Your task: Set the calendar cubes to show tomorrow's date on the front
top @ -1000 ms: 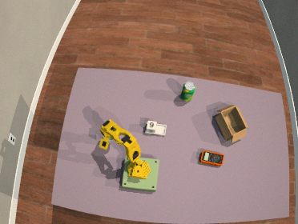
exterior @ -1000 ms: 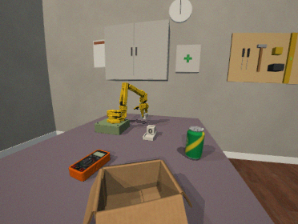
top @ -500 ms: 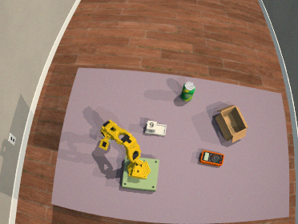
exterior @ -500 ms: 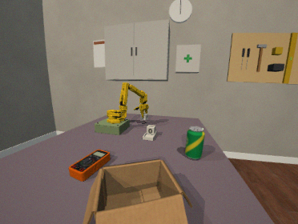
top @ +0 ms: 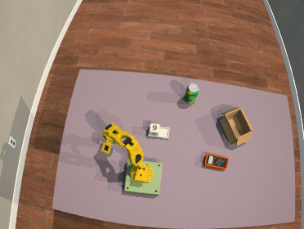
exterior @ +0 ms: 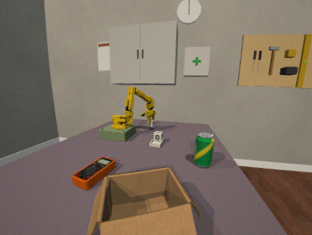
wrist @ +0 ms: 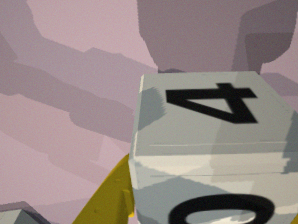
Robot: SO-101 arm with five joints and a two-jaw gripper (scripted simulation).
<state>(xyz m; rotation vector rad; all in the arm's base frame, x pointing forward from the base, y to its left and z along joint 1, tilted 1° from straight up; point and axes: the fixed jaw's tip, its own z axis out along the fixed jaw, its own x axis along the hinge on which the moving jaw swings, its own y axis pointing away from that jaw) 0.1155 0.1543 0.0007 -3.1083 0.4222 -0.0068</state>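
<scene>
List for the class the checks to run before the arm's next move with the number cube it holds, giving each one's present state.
1. Gripper shut on a cube: ok.
2. Held cube lifted off the mat: ok.
3. Tray has a free slot beside the 9 cube: ok.
4. Both cubes flat in the tray: not ok.
5. Which face of the held cube would point to the front: cannot tell.
</scene>
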